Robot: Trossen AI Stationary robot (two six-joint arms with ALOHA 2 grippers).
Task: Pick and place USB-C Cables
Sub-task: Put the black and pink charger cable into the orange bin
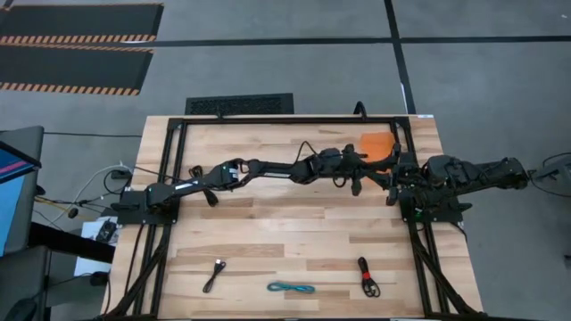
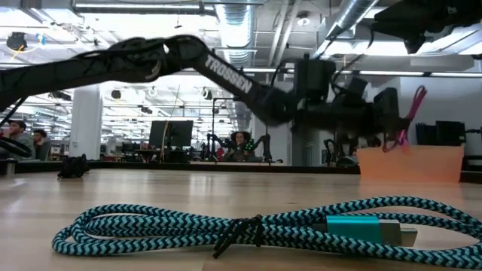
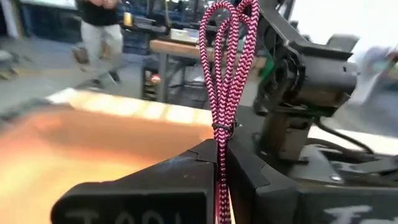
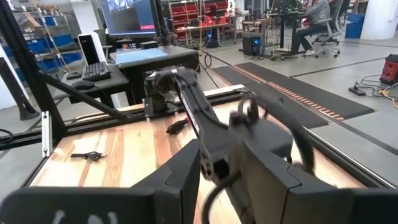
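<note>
Dark jointed arms, white TROSSEN lettering, black cabling.

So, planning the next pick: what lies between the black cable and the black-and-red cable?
The teal cable lies between the black cable and black-and-red cable, in the high view.

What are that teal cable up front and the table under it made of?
The teal cable looks sheathed in woven fabric: a black-and-teal zigzag braid shows, with a smooth, likely metal, plug shell. The table looks like pale wood planks with a smooth finish: grain and board seams show.
</note>
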